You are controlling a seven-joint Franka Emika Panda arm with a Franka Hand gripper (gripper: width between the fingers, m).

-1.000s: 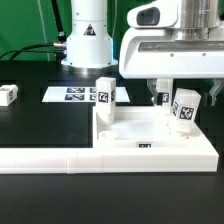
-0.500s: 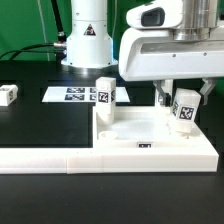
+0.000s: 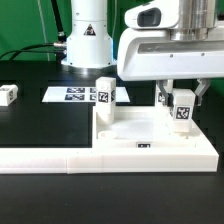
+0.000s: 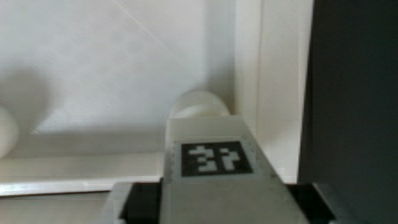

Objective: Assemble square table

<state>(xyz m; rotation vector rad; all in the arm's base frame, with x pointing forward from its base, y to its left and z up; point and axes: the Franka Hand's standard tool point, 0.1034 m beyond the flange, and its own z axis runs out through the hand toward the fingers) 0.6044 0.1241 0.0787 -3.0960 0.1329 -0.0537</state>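
Tabletop [image 3: 150,138] is flat on the black table [image 3: 30,125], right beside the low white wall [image 3: 40,158] on the exterior view's left. On my feed the tool [image 3: 183,103] is pinching a leg [image 3: 182,112] upright over the tabletop's near corner on the exterior view's right. Can't tell if it's touching down. A second leg [image 3: 106,95] stands at the tabletop's far corner on the exterior view's left. A third leg [image 3: 8,95] sits well off the tabletop to the exterior view's left, and the marker board [image 3: 72,95] lies just behind the tabletop.
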